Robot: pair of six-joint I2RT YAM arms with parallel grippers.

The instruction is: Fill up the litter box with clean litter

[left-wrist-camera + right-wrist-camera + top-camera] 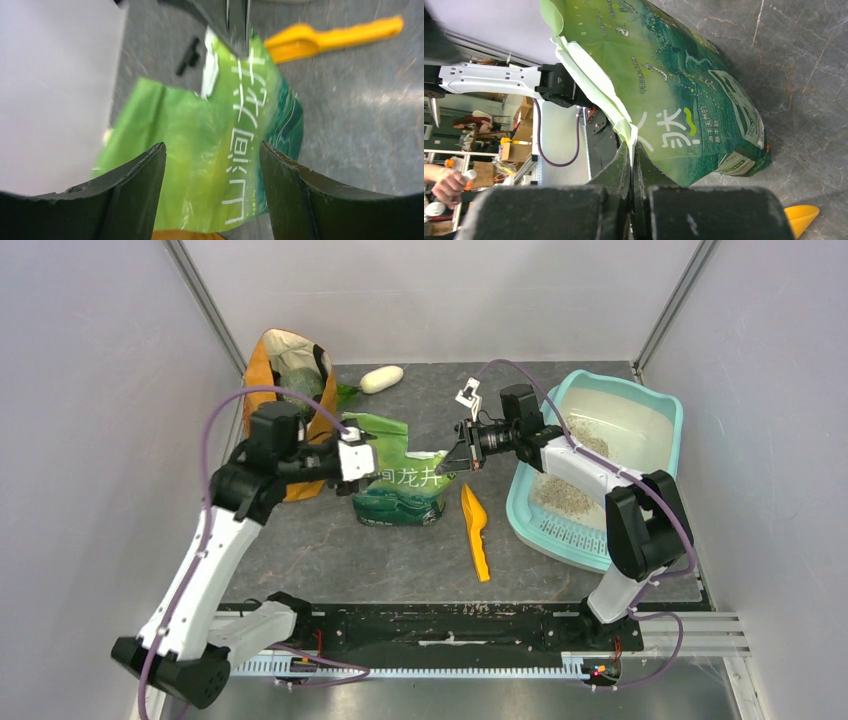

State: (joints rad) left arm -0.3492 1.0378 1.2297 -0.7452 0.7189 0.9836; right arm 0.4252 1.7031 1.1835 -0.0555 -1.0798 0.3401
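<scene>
Right tool (632, 150) clenched on glossy crinkled green bag (684, 90) | left tool (211, 147) released

Your left arm (215, 550) rises from its base, forearm level, pointing right. Your left gripper (210, 155): jaws wide apart. Your right arm (600, 475) bends at the elbow, pointing left. Your right gripper (631, 150): jaws pinched tight on the green bag (684, 90) at its top edge.

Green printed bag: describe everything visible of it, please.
The green printed bag is glossy plastic, light green above, dark teal below, with white characters. It stands slumped on the grey table, beside the orange scoop. The right claw is shut on its pale top edge; the left claw is open around its other side, contact unclear.
</scene>
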